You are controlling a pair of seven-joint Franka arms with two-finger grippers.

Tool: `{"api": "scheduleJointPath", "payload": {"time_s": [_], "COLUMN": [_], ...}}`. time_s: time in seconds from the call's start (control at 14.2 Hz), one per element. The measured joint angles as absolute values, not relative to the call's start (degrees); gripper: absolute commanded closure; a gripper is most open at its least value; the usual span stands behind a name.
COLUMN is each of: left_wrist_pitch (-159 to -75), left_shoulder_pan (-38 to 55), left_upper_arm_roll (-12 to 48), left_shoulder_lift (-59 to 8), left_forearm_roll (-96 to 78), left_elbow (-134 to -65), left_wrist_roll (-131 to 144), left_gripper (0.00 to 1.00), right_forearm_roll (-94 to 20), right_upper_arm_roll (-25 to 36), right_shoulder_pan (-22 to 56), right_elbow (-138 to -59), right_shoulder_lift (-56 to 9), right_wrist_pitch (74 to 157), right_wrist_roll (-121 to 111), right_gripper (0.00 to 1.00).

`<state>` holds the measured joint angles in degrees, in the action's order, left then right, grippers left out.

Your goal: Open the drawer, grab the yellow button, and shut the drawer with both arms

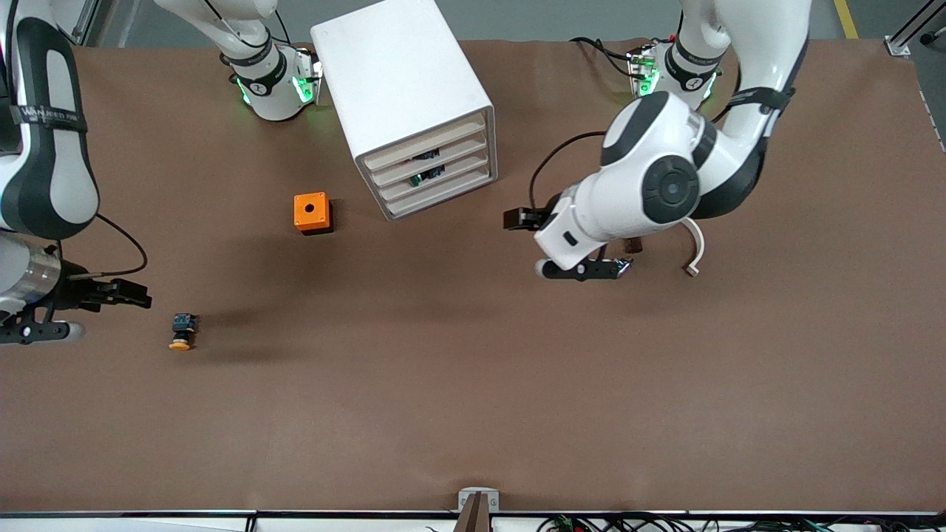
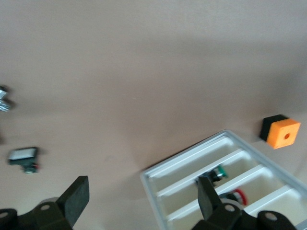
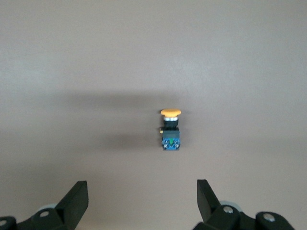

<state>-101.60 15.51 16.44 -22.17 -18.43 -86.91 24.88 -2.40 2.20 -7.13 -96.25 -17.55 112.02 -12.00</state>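
The white cabinet (image 1: pixel 403 89) stands near the arms' bases, its four drawers facing the front camera. The uppermost drawer (image 1: pixel 423 145) sits flush with the three below it. The button (image 1: pixel 182 332), orange cap and black-and-blue body, lies on the brown table toward the right arm's end. My right gripper (image 1: pixel 41 330) hovers beside it, open and empty; in the right wrist view the button (image 3: pixel 170 129) lies ahead of the open right gripper (image 3: pixel 142 199). My left gripper (image 1: pixel 591 270) is open and empty over the table toward the left arm's end; in its wrist view the left gripper (image 2: pixel 142 199) points down at the table beside the cabinet.
An orange cube with a hole (image 1: pixel 311 213) sits beside the cabinet toward the right arm's end. Small parts show inside the two middle drawers (image 1: pixel 426 167). A white curved strap (image 1: pixel 695 251) lies under the left arm. A small black part with a white face (image 2: pixel 23 159) lies on the table.
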Motion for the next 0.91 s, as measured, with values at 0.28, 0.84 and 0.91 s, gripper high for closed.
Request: {"api": "scheduleJointPath", "payload": {"time_s": [0.28,0.84,0.91], "left_wrist_pitch": [-97.10,-89.24,-86.74], "left_shoulder_pan": [7.61,-3.75,-4.59], "left_upper_arm_roll": [16.32,16.31,16.30], "left_shoulder_lift": [-17.51,-16.10,-16.05], "left_forearm_roll": [-15.62,-7.99,-7.97], "left_elbow": [-90.73,-89.65,-89.06], "left_wrist_roll": [16.56,15.72,15.51], "left_gripper": [0.00,0.00,0.00], "right_forearm_roll": [-2.43,-2.52,-2.52], "right_upper_arm_roll": [2.09,2.02,2.01], "right_shoulder_pan": [-4.73,-1.22,-1.07], "right_elbow": [-96.25,-99.64,-100.65], "right_shoulder_lift": [-12.64,0.35,1.91], "right_wrist_pitch": [106.58,98.26,98.23], "right_wrist_roll": [-7.01,1.96,2.57], "right_gripper": [0.00,0.00,0.00]}}
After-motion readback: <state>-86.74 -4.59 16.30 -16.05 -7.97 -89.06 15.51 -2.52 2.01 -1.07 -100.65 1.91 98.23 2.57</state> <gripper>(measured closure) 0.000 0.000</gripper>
